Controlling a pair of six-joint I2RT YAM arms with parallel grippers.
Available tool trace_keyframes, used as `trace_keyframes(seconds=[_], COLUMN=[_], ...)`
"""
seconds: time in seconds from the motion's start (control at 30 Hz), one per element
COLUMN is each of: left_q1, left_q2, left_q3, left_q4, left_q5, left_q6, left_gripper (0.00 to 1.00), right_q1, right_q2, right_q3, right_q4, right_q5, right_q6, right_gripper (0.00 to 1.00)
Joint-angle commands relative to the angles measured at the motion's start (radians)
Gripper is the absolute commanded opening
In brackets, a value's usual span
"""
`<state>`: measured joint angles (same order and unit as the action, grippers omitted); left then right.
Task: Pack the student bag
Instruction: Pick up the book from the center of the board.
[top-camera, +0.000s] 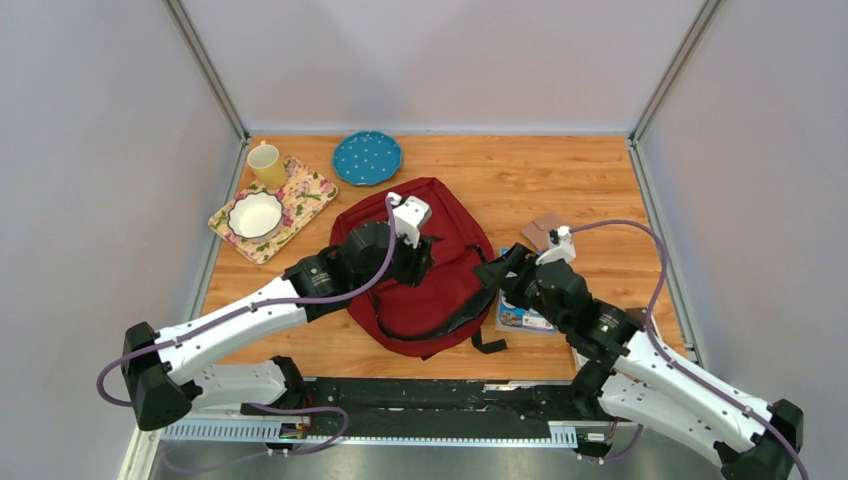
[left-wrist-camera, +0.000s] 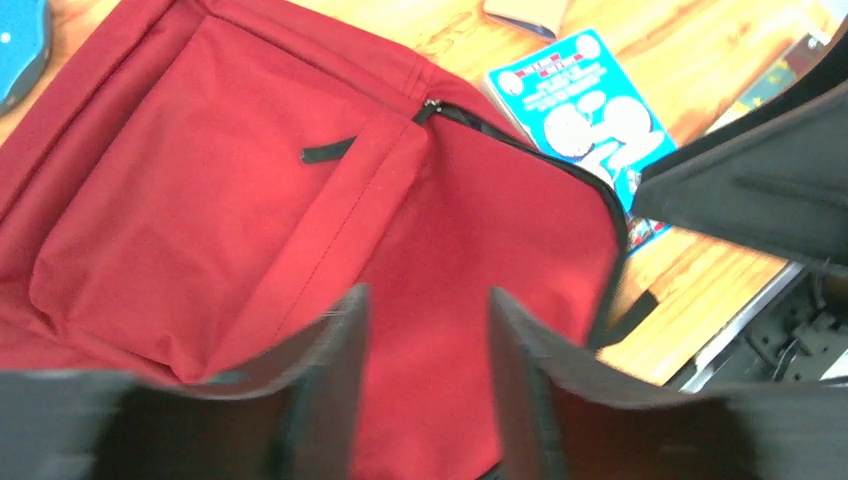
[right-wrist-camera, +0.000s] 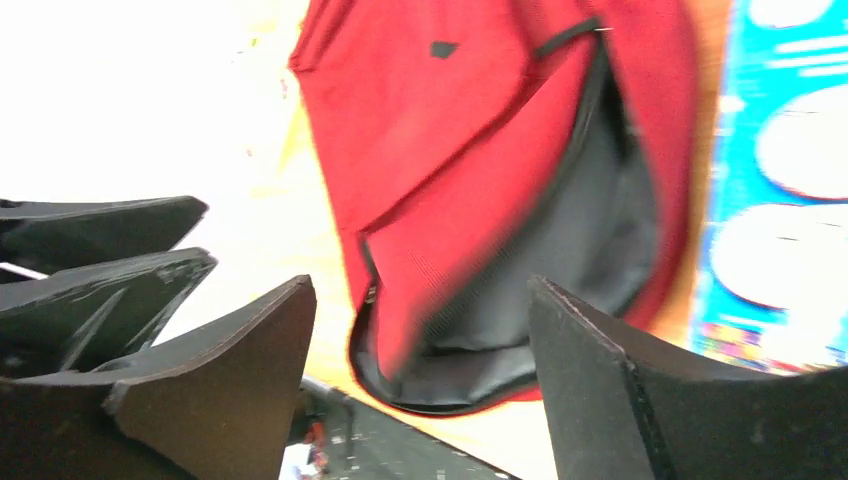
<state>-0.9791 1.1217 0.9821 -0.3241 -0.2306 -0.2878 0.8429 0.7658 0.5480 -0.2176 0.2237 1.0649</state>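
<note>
**Presently in view**

We record a floral tray with a white bowl, far left. The left gripper, jaws parted and empty, is over the student bag, which lies mid-table with its zip open. The right gripper, spread wide and holding nothing, is at the bag's right edge. A blue booklet lies beside.

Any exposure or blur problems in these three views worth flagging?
Top external: sharp, evenly lit. Left wrist: the left tool is smeared by blur; the student bag reads clearly. Right wrist: upper left is blown out white, the blue book is washed out and soft.
</note>
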Motion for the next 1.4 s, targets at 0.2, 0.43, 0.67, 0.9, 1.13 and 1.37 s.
trace_keyframes(seconds=[0.2,0.43,0.67,0.9,1.13,1.37], left_q1=[0.007,-0.033,-0.058,-0.076,-0.076,-0.078], left_q2=[0.015,0.263,0.541,0.713,0.774,0.751], left_q3=[0.044,0.219,0.381,0.517,0.581,0.564], left_q4=[0.103,0.106,0.145,0.105,0.062,0.056], left_q5=[0.158,0.275,0.419,0.554,0.565,0.556], left_q6=[-0.040,-0.046,-0.108,-0.117,-0.100,-0.085], left_gripper=[0.75,0.76,0.77,0.77,0.77,0.77], right_q1=[-0.121,-0.579,-0.919,-1.093,-1.127,-1.289], right_q2=[-0.178,-0.094,0.004,0.078,0.123,0.063], right_q3=[0.148,0.256,0.228,0.245,0.288,0.247], right_q4=[-0.589,-0.690,-0.741,-0.987,-1.178,-1.203], right_q5=[0.299,0.009,-0.208,0.053,0.252,0.229], right_q6=[-0.160,-0.319,-0.336,-0.165,-0.007,-0.013], right_gripper=[0.95,0.99,1.00,0.96,0.96,0.92])
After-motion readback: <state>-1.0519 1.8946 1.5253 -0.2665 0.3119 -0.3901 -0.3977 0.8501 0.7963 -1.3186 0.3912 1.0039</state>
